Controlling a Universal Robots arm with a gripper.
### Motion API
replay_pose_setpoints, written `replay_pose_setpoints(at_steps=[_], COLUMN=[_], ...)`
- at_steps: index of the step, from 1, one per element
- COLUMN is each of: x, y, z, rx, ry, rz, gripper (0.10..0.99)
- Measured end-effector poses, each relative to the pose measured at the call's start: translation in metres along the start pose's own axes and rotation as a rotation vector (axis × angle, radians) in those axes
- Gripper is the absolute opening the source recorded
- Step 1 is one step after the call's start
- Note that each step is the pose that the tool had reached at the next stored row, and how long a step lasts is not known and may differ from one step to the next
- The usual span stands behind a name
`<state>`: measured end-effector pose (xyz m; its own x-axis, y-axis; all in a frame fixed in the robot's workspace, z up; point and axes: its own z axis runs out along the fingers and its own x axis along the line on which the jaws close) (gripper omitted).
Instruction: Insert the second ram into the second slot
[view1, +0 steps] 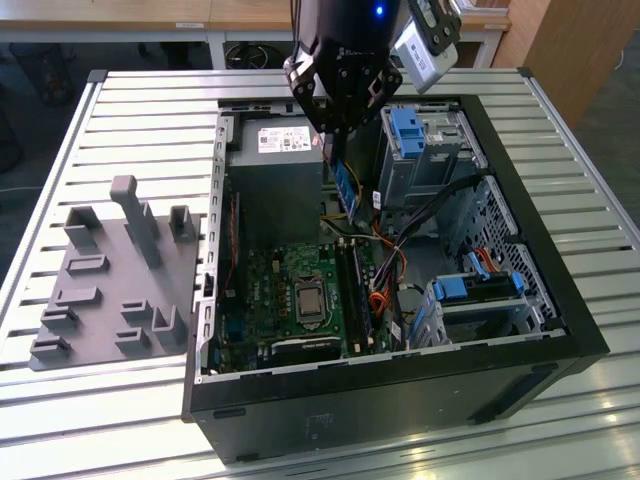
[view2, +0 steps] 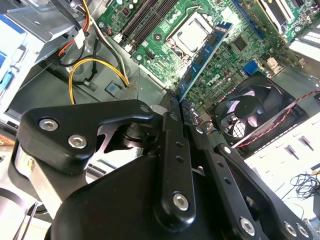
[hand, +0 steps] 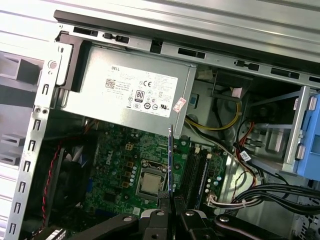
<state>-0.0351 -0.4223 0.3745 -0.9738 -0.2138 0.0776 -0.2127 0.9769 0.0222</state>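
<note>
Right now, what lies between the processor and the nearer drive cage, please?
In the exterior view, the memory slots and a tangle of cables.

One blue ram (view2: 205, 58) — one claw (view2: 178, 104)

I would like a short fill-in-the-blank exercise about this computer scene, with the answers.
1. The gripper is shut on the second ram, a ___ stick.
2. The stick hangs over the ___ motherboard, not seated.
3. The case fan has ___ blades.
Missing words: blue; green; black.
</note>
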Motion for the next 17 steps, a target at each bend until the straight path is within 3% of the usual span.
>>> replay_pose_setpoints(at_steps=[17], x=[0.0005], y=[-0.0035], z=[0.0029], rx=[0.001], ry=[0.0001], rz=[0.001], gripper=[0.137])
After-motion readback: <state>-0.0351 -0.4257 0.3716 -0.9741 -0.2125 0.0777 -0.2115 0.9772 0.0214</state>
